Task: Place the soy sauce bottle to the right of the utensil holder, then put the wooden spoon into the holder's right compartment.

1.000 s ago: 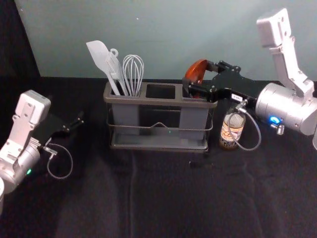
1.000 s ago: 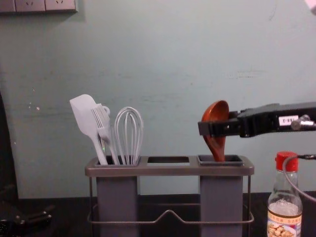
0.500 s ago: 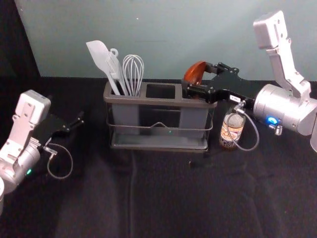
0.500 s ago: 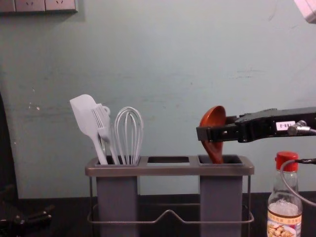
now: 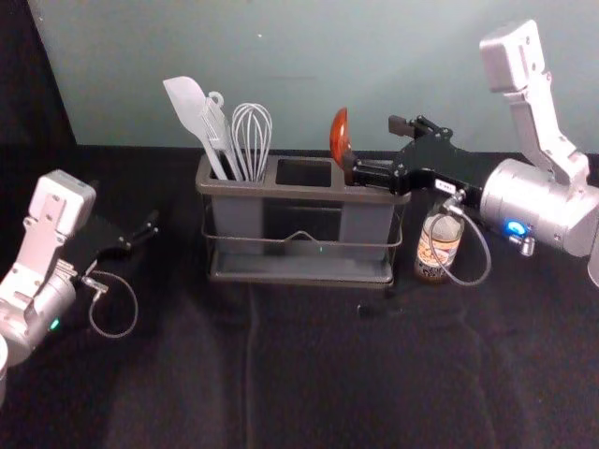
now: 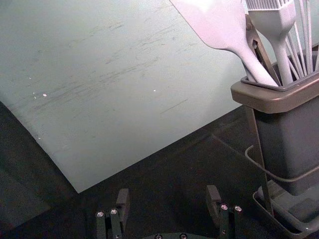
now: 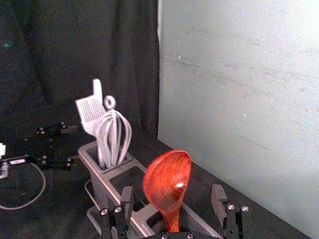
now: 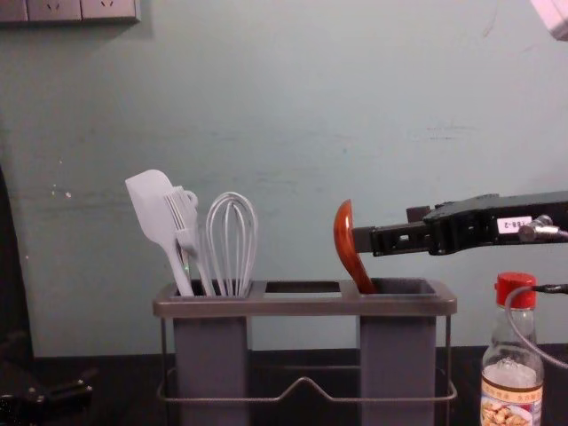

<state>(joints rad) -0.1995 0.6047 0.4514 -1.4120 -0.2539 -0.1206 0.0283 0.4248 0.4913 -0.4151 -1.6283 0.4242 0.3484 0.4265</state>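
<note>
My right gripper (image 5: 374,147) is open above the right end of the utensil holder (image 5: 281,190). The wooden spoon (image 5: 340,137) stands with its handle down in the right compartment, its bowl leaning left by one fingertip. In the right wrist view the spoon's bowl (image 7: 167,181) rises between the parted fingers of the right gripper (image 7: 172,199). The chest view shows the soy sauce bottle (image 8: 512,382) upright to the right of the holder, under the right arm. My left gripper (image 5: 124,208) is parked left of the holder; in its wrist view the left gripper (image 6: 168,198) is open.
A white spatula (image 5: 190,105), a brush and a whisk (image 5: 251,140) stand in the holder's left compartment. Behind the holder rises a pale wall (image 5: 309,56). Dark cloth (image 5: 309,374) covers the table in front.
My right gripper has opened and let go of the spoon. Its bowl has tipped left, out from between the fingers, while the handle stays in the compartment. The left arm has not moved.
</note>
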